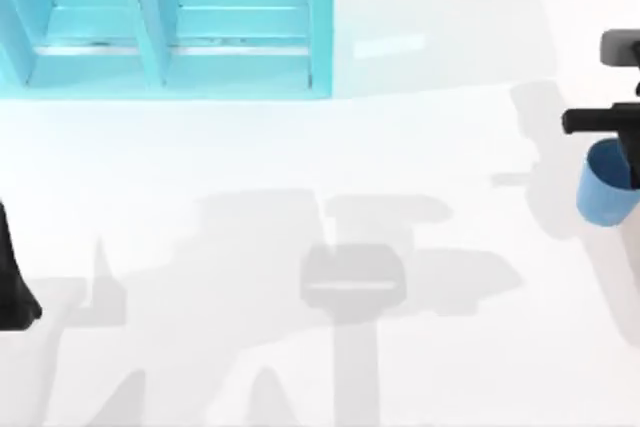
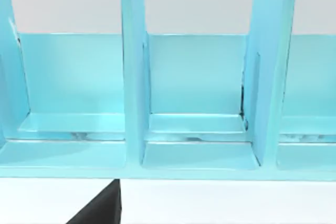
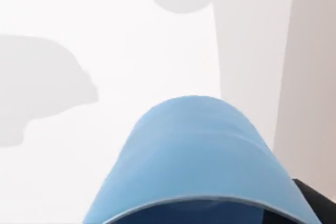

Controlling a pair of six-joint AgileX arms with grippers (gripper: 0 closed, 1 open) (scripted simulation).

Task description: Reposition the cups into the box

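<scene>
At the right edge of the bench (image 1: 300,167), the blue cup (image 1: 603,187) was seen beneath the dark right hand (image 1: 618,147), tilted, with its open mouth turned up toward the hand's black body. From the right wrist view the cup (image 3: 194,150) was seen close up, its tapered wall pointing away over the white bench top (image 3: 79,51), and a dark part of the hand lay just beside its rim; the hand was clenched on the cup. The turquoise box (image 1: 170,22), split into compartments by upright dividers, was set at the far left of the bench, well apart from the cup. The left arm (image 1: 12,277) was parked at the left edge, its wrist camera facing the box (image 2: 194,103); the state of the left hand cannot be told
</scene>
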